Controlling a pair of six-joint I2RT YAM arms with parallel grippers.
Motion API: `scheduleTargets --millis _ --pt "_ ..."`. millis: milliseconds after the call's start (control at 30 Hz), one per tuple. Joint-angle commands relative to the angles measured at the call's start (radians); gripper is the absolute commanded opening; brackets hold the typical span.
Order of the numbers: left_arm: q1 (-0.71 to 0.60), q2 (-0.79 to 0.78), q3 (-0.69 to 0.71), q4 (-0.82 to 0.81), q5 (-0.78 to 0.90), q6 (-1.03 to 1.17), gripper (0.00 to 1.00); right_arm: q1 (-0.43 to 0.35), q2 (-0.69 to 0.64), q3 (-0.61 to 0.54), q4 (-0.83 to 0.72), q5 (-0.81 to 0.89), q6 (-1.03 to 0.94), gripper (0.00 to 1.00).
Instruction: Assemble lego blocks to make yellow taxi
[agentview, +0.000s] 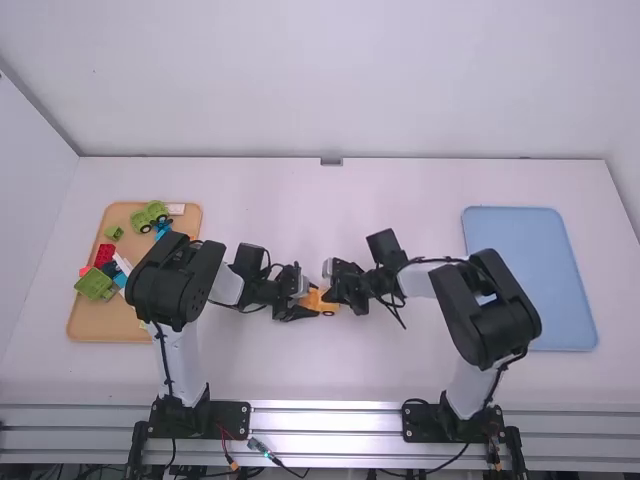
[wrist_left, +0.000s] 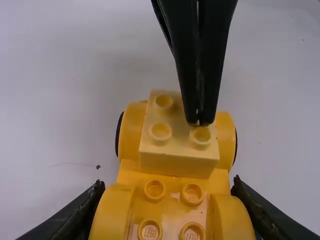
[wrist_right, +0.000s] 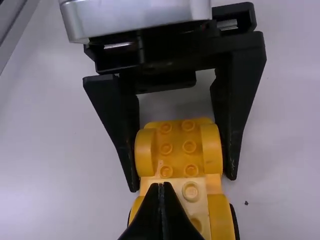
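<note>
Around the orange-yellow wheeled car base (agentview: 328, 308), the left gripper (agentview: 303, 306) stands near the table's middle. In the left wrist view, the left gripper (wrist_left: 169, 187) is shut on the sides of the car base (wrist_left: 172, 195). A pale yellow block (wrist_left: 178, 162) with studs sits across the base between two rounded fenders. The right gripper (agentview: 335, 290) meets the car from the other side. In the right wrist view, the right gripper (wrist_right: 161, 186) has its fingertips together, over the pale yellow block (wrist_right: 190, 188), with nothing between them.
At the left, a tan tray (agentview: 88, 325) holds green wheeled pieces (agentview: 150, 216), a red block (agentview: 105, 254) and several other blocks. A blue tray (agentview: 530, 270) lies at the right, behind and beside the right arm.
</note>
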Motion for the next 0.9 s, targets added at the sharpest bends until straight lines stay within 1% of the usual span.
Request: scheduleTargets --millis 0,133,267,433,600,733,867 --pt "0.003 0.033 -0.021 -0.029 -0.129 -0.038 0.61 0.001 0.074 -0.039 -0.032 0.225 -0.018 0.0" --pt "0.003 0.033 -0.021 -0.025 -0.128 -0.039 0.61 0.001 0.074 -0.044 -0.027 0.224 -0.016 0.0" --pt "0.003 0.033 -0.015 -0.022 -0.129 -0.068 0.61 0.001 0.072 -0.043 0.009 0.199 -0.016 0.0" --pt "0.003 0.033 0.004 -0.056 -0.128 -0.068 0.6 0.001 0.033 0.004 0.023 0.164 -0.016 0.0" --pt "0.003 0.033 0.01 -0.066 -0.129 -0.064 0.6 0.001 -0.043 0.092 -0.034 0.165 -0.016 0.0" --pt "0.003 0.033 0.003 -0.048 -0.13 -0.064 0.61 -0.001 -0.074 0.124 -0.061 0.183 -0.015 0.0" --pt "0.003 0.033 -0.004 -0.024 -0.143 -0.067 0.61 -0.018 -0.115 0.172 -0.159 0.228 -0.016 0.0"
